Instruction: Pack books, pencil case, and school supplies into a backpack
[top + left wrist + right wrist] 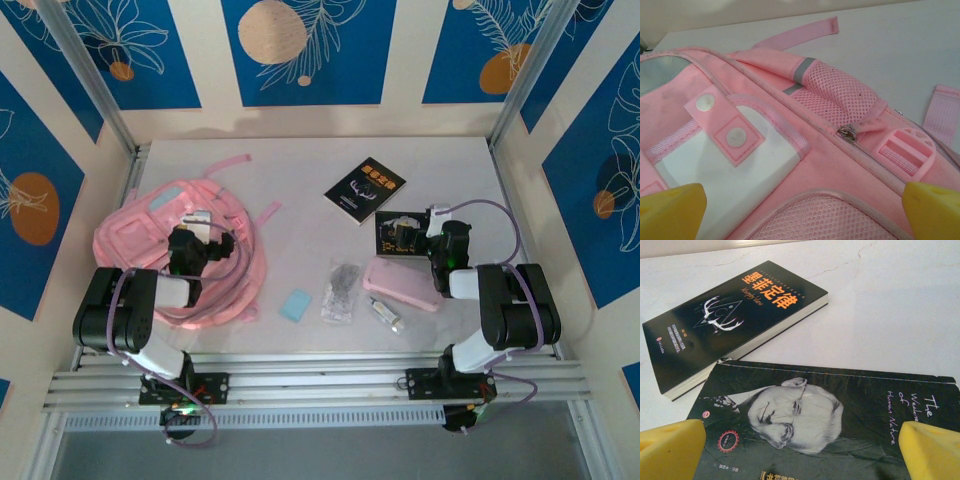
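Hovering wide open: left fingers over backpack; right fingers over nearer book.

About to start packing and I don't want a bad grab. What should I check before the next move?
1. Left end effector open: ok.
2. Right end effector open: ok.
3. Near book lying flat below the right end effector: ok.
4. Far book clear of the near one: cannot tell, corners very close.
5. Backpack opened for packing: not ok, the zip by the left end effector looks shut.
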`<state>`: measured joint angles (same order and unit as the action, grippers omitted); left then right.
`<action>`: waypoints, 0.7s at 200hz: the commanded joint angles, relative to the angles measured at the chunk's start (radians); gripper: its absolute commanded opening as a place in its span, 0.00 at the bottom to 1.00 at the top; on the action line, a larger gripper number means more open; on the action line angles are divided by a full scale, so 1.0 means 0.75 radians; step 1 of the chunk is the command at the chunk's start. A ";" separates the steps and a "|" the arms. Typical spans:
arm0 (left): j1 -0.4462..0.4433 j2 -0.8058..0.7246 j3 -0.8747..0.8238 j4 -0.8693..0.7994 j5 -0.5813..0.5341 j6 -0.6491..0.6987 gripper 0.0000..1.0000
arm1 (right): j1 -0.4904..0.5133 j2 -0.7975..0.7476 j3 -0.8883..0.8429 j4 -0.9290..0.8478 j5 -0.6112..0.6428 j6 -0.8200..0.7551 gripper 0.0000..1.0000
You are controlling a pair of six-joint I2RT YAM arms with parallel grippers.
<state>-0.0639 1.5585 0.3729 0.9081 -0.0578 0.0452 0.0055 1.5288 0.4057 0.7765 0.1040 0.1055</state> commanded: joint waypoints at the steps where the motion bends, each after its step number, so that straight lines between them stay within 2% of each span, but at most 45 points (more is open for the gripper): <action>1: -0.005 -0.095 0.030 -0.088 -0.102 -0.035 1.00 | 0.023 -0.074 0.046 -0.068 0.045 -0.018 0.99; 24: -0.011 -0.311 0.124 -0.428 -0.220 -0.074 1.00 | 0.111 -0.238 0.200 -0.457 0.189 -0.042 0.99; 44: -0.013 -0.453 0.249 -0.779 -0.285 -0.262 1.00 | 0.181 -0.299 0.425 -0.852 0.260 0.094 0.99; 58: -0.013 -0.517 0.334 -1.058 -0.323 -0.431 1.00 | 0.235 -0.297 0.596 -1.105 0.227 0.241 0.99; 75: -0.013 -0.581 0.376 -1.293 -0.281 -0.617 1.00 | 0.324 -0.245 0.785 -1.316 0.135 0.399 1.00; 105: -0.015 -0.665 0.365 -1.509 -0.142 -0.784 1.00 | 0.532 -0.082 0.995 -1.409 -0.038 0.531 0.97; 119: -0.017 -0.693 0.355 -1.591 -0.094 -0.823 1.00 | 0.616 0.018 1.067 -1.398 -0.137 0.553 0.91; 140: -0.019 -0.734 0.307 -1.644 -0.038 -0.865 1.00 | 0.714 0.163 1.136 -1.327 -0.262 0.633 0.87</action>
<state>-0.0704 1.0527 0.6411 -0.1593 -0.1642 -0.5018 0.4763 1.5482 1.2175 -0.1619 0.0673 0.4747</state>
